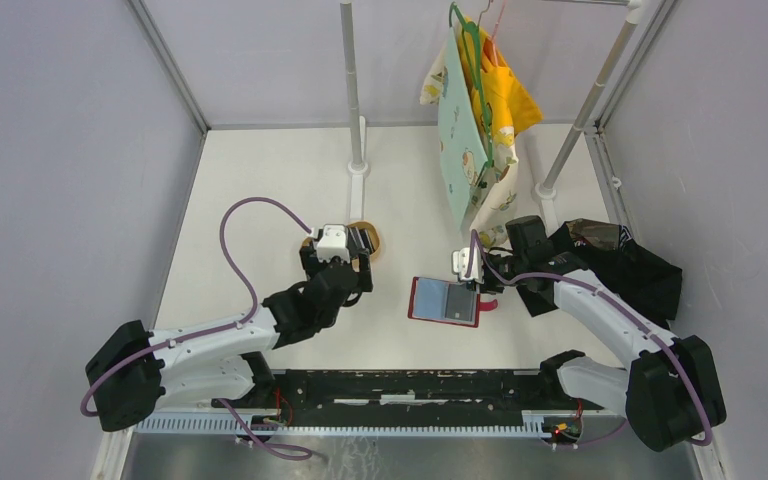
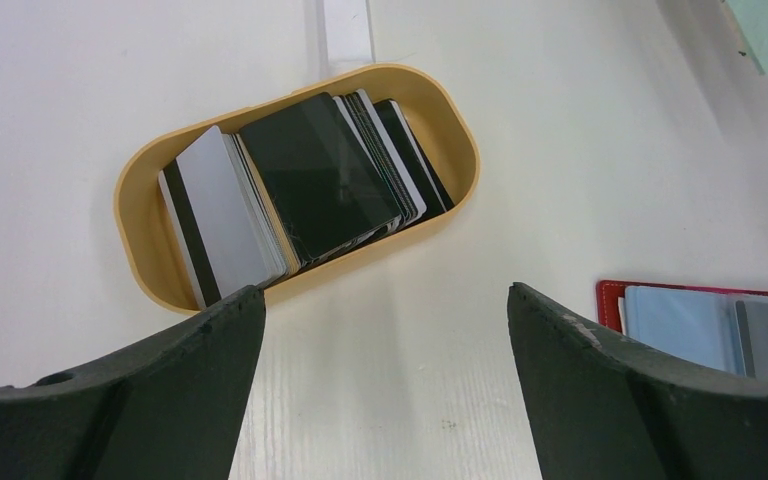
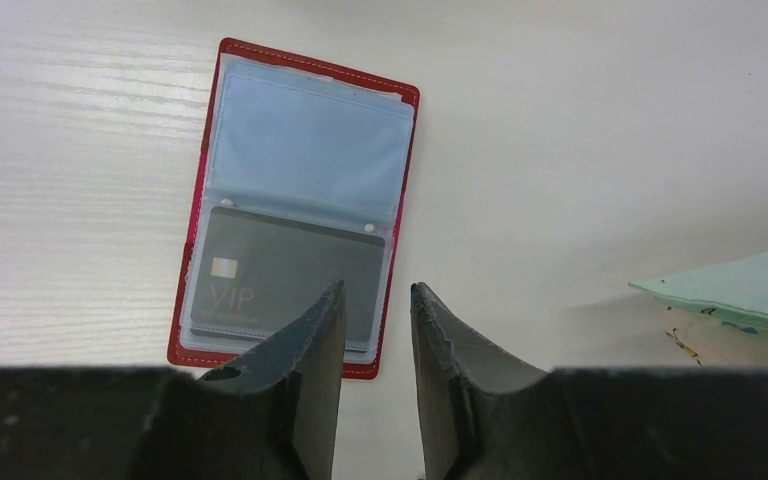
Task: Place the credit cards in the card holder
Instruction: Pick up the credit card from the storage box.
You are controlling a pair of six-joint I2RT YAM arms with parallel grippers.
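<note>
White table [image 3: 580, 140]: card holder's [image 3: 305, 150] near edge beneath right fingers [image 3: 312, 370].

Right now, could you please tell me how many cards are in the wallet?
1: a dark VIP card sits in the wallet's sleeve nearest the right gripper. The other sleeve looks empty, though more could hide behind the card.

Tan oval tray [image 2: 438, 100] just left of worktop [image 1: 260, 180] centre. Rack poles [image 1: 351, 80] stand at far edge. Mint cloth [image 1: 457, 140] and yellow cloth [image 1: 510, 95] hang far right. Black bag [image 1: 640, 270] crumpled on right edge.
</note>
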